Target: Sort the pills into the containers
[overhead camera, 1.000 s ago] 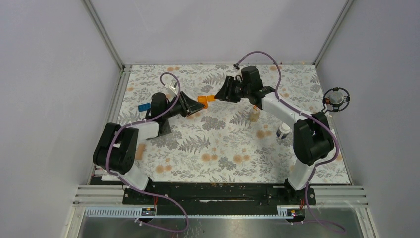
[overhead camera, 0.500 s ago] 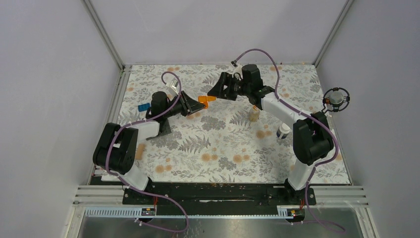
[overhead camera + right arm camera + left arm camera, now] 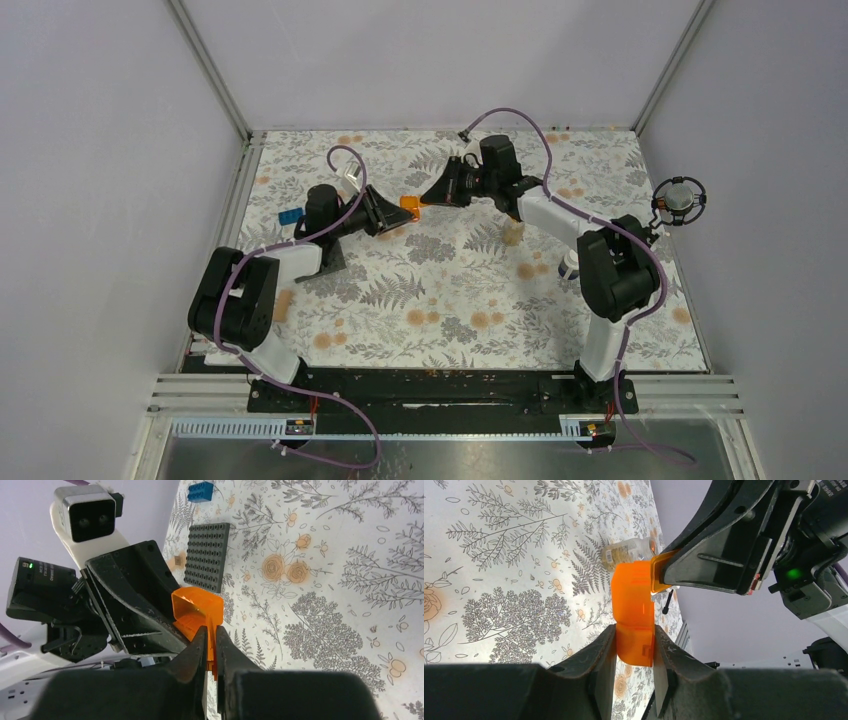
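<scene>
The translucent orange hinged-lid box (image 3: 409,203) is held off the mat between both grippers. My left gripper (image 3: 398,209) is shut on its body; the left wrist view shows the box (image 3: 634,605) between the two fingers of that gripper (image 3: 635,645). My right gripper (image 3: 430,197) is shut on the box's thin lid flap (image 3: 212,630), with its jaws nearly touching (image 3: 211,635). The clear tan bottle (image 3: 512,232) stands on the mat under the right arm and also shows in the left wrist view (image 3: 629,552). The white-and-dark bottle (image 3: 571,265) is partly hidden by the right arm. No pills show.
A dark grey studded plate (image 3: 207,556) lies under the left arm, with a blue brick (image 3: 290,216) to its left, which also shows in the right wrist view (image 3: 201,491). A black round fixture (image 3: 680,200) hangs on the right wall. Metal rails edge the floral mat (image 3: 450,300).
My right gripper, open wide a second ago, has moved left onto the orange box and shut on its lid flap. The left gripper has kept hold of the box.
</scene>
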Controlling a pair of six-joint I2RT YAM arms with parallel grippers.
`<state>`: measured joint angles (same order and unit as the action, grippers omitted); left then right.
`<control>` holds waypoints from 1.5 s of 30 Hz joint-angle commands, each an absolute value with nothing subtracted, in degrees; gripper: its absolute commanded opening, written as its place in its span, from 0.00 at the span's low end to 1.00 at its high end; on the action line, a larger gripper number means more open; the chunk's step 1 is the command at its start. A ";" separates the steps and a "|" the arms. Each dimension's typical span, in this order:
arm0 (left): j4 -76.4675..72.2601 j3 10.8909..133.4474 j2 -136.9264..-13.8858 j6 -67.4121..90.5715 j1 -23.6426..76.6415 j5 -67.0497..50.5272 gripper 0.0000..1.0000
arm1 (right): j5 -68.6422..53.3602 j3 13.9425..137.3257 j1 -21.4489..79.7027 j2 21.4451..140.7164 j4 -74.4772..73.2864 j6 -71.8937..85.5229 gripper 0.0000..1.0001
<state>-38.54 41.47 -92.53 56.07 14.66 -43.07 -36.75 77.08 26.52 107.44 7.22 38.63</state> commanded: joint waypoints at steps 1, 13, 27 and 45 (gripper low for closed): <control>-43.55 42.82 -91.07 54.83 14.41 -44.26 0.27 | -36.03 79.32 26.63 107.58 7.20 37.93 0.00; -24.34 42.07 -84.81 37.89 14.37 -35.19 0.99 | -32.11 76.19 26.63 107.35 -6.06 26.92 0.00; -12.33 43.01 -80.71 25.07 13.79 -34.24 0.99 | -26.58 72.48 26.63 111.17 -10.06 20.22 0.09; -7.09 40.37 -73.09 26.63 13.80 -21.10 0.98 | 4.95 78.27 26.61 95.81 -31.87 23.71 0.74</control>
